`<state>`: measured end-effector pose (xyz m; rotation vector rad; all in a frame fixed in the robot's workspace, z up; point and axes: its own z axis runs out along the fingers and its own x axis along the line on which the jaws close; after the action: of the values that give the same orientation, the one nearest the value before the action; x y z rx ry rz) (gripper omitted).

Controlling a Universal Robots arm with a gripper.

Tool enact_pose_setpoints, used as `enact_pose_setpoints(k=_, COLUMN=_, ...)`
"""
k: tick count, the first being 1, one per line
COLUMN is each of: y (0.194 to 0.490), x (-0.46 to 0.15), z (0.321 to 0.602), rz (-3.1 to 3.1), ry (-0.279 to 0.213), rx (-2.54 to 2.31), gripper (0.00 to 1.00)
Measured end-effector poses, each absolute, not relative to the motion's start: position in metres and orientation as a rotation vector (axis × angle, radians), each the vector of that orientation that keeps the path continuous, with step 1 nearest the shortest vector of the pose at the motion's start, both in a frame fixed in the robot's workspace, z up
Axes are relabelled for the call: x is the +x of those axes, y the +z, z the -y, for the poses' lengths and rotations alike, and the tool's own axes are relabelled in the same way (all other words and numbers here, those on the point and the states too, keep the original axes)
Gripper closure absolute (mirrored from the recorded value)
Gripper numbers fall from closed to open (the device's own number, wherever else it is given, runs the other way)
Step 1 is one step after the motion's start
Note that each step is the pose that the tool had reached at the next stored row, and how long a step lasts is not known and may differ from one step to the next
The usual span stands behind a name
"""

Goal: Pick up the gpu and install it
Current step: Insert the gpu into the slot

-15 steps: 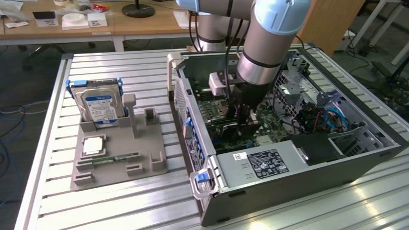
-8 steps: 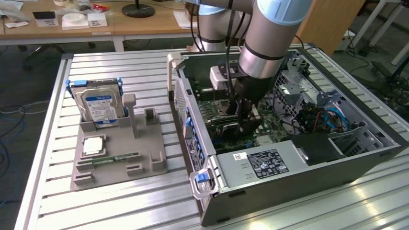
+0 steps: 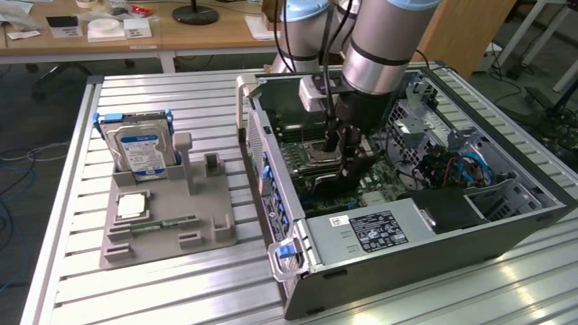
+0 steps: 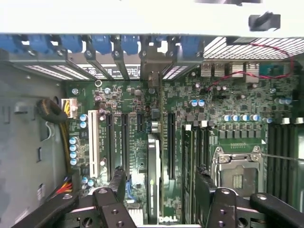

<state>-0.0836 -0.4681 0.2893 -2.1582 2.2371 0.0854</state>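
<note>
Right now the arm [image 3: 380, 47] reaches down into the open computer case [image 3: 451, 252], which lies on its side on the slatted metal table [image 3: 162, 291]. Its black fingers [image 3: 350, 177] hang low over the green motherboard [image 3: 298, 145]. From the wrist view, the fingers [image 4: 118, 186] stand wide apart and hold nothing. Between them the gpu [image 4: 152, 175] shows edge-on as a thin pale strip, standing upright on the motherboard [image 4: 137, 99] in line with the long black slots, and neither finger touches it. How deep it sits I cannot tell. The empty processor socket [image 4: 237, 171] lies just beyond the finger on the far side from the white slot. On the table toward the exterior view's left, well apart from the case, a grey holder [image 3: 172, 233] carries an upright hard drive [image 3: 140, 152] with a blue label and a slim green memory stick [image 3: 162, 224] lying flat.
</note>
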Motion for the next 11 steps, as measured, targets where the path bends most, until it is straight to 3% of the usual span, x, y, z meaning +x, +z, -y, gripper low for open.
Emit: enact_pose_setpoints(k=11, y=0.322, x=-0.084, z=0.468, rz=-2.237, ry=0.085, rx=-2.158, gripper=0.31)
